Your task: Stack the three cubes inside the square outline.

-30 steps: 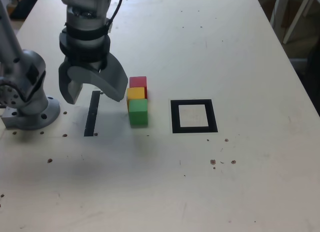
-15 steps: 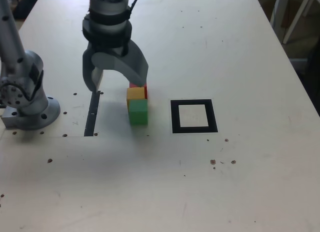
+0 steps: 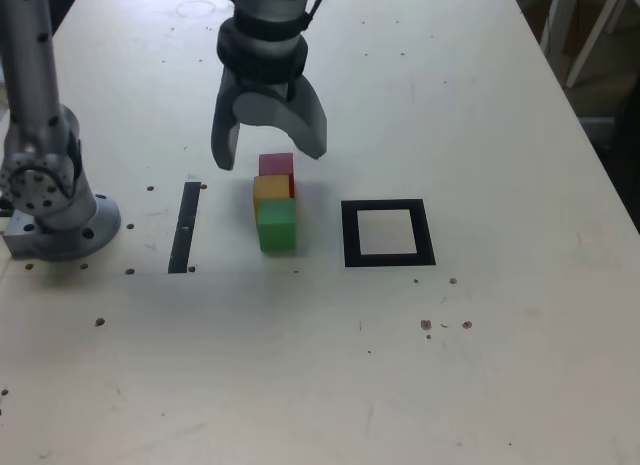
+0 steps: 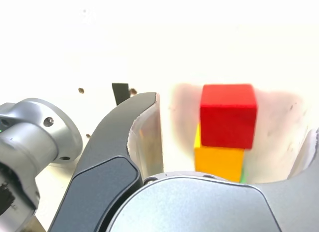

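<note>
While the small matte red cube [image 3: 276,165], yellow cube [image 3: 271,189] and green cube [image 3: 277,226] sit in a row left of the exterior view's centre, outside the thick black square outline [image 3: 351,235], we judge all stacking remains; our tool [image 3: 275,159] hangs jaws apart, gripping nothing.

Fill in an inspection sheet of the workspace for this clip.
Surface: white table, dark specks and small holes
Cubes: red, yellow and green in a row, none inside the outline
Square outline: black frame, white centre bare
Clutter: narrow black strip near the arm's base
Claw: open, holding nothing
Cables: thin dark one at the arm
Surroundings: pale legs beyond the table
</note>
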You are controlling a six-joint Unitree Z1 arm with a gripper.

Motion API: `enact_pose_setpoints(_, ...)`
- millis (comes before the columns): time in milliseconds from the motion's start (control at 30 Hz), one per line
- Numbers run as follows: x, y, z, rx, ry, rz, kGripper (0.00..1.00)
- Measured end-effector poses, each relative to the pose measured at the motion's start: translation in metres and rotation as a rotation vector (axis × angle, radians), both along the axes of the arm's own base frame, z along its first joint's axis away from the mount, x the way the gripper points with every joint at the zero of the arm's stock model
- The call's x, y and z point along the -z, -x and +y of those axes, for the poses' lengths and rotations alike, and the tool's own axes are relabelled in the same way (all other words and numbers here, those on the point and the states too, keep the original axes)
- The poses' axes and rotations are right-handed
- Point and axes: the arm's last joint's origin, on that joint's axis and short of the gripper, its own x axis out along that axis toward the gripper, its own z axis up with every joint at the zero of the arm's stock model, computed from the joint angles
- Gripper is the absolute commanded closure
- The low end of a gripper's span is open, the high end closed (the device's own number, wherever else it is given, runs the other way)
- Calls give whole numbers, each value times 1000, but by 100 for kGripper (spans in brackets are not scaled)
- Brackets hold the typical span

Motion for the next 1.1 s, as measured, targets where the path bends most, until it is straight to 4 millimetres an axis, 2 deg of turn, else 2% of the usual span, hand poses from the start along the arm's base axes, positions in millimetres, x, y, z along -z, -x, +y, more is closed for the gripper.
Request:
enact_pose_setpoints(233, 17, -13, 18, -26, 17, 29, 1)
enact_pose_setpoints(400, 26, -16, 25, -38, 36, 53, 7)
enact_pose_setpoints(700, 33, -23, 27, -43, 53, 73, 33)
enact_pose_setpoints(933, 34, -24, 28, -42, 43, 66, 66)
enact_pose_setpoints(1000, 34, -24, 28, -41, 39, 64, 71)
enact_pose_setpoints(1100, 34, -24, 28, -41, 39, 63, 72)
